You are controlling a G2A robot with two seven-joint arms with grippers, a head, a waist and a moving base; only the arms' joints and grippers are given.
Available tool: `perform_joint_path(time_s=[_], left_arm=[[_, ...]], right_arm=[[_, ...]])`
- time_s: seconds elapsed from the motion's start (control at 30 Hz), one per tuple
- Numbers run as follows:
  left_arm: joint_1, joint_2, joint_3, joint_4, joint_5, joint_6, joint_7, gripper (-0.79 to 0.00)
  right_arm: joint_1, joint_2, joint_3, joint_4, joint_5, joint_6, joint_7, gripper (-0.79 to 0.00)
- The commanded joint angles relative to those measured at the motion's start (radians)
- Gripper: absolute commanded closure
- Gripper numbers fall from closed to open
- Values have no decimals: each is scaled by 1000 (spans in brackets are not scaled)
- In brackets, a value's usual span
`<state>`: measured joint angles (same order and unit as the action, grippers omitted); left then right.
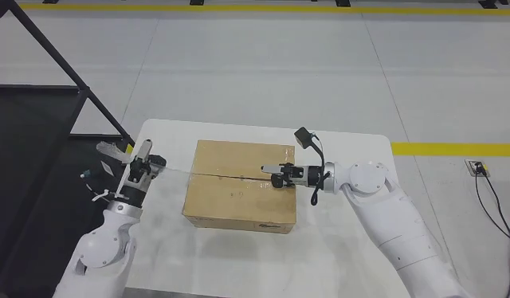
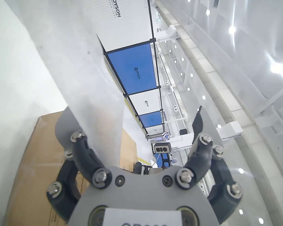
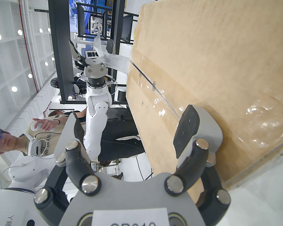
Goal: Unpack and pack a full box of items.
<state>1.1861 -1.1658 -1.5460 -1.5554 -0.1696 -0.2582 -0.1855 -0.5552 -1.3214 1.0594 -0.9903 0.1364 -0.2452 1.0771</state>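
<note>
In the top view, your box (image 1: 239, 188) sits shut mid-worktop (image 1: 351, 242). A tape strip (image 1: 179, 169) runs from its seam to the left end effector (image 1: 142, 158). Your left wrist view shows that end effector's fingers apart, with the tape lying along one. In your right wrist view, the right end effector (image 3: 132, 118) is spread wide, with one finger over the box top beside the seam.

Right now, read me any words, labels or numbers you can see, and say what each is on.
Cardboard box top: handwritten marks, too small to read.
White wall panel: brand logo, left unquoted.
Blue wall panel: same logo, tiny.
White label behind the right tool: cut off at the edge.
</note>
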Motion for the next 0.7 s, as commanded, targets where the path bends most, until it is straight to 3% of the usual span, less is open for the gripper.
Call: perform_joint_path(time_s=[0.0, 0.3, 0.67], left_arm=[[13, 0, -3, -38, 30, 3, 13, -785], [40, -2, 1, -144, 146, 40, 62, -785], [14, -7, 55, -169, 218, 49, 17, -785]], right_arm=[[0, 0, 0, 0, 0, 0, 0, -785], [0, 0, 0, 0, 0, 0, 0, -785], [0, 0, 0, 0, 0, 0, 0, -785]])
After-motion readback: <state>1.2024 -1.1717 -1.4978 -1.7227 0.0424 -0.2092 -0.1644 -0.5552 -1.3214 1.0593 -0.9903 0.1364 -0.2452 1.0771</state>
